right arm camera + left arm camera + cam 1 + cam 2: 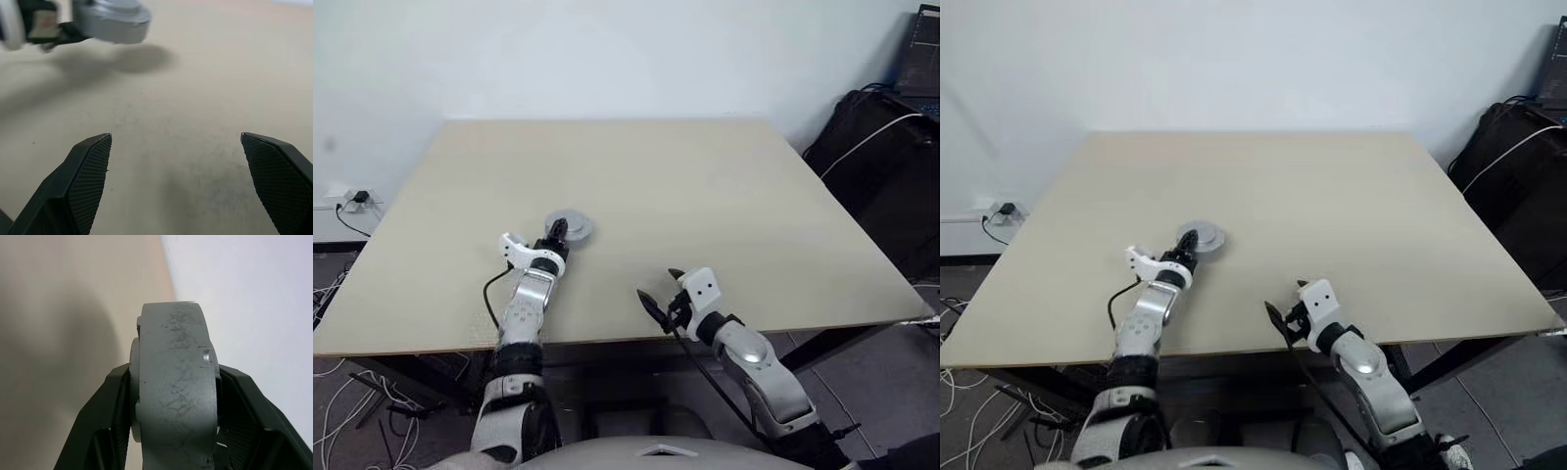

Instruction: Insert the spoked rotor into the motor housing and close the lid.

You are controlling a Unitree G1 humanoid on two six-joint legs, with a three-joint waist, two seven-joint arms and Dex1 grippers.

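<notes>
Left pincer (558, 232), seen from the head views, reaches out over the beige surface (705, 196) with its two black fingers closed on a round silver-grey piece, which I take to be the motor housing (572, 227) with the lid already on it; whether the spoked rotor is inside cannot be told. The piece sits near the middle of the surface, low over it or resting on it. Right pincer (658, 294) hangs at the near edge, well apart, fingers spread wide and empty.

Left wrist view shows the housing (173, 382) edge-on between the textured pads (112, 406), clamped across its flat faces. Its grey rim is scuffed and dull, so it looks like stiff cast metal: fairly heavy for its size, not fragile, and rather smooth. A hold across the faces, as here, seems sound; a grip on the curved rim would likelier slip.

Right wrist view shows that arm's own fingertips (90, 171) wide apart over bare surface, with the housing (115, 19) beyond, casting a shadow beneath.
</notes>
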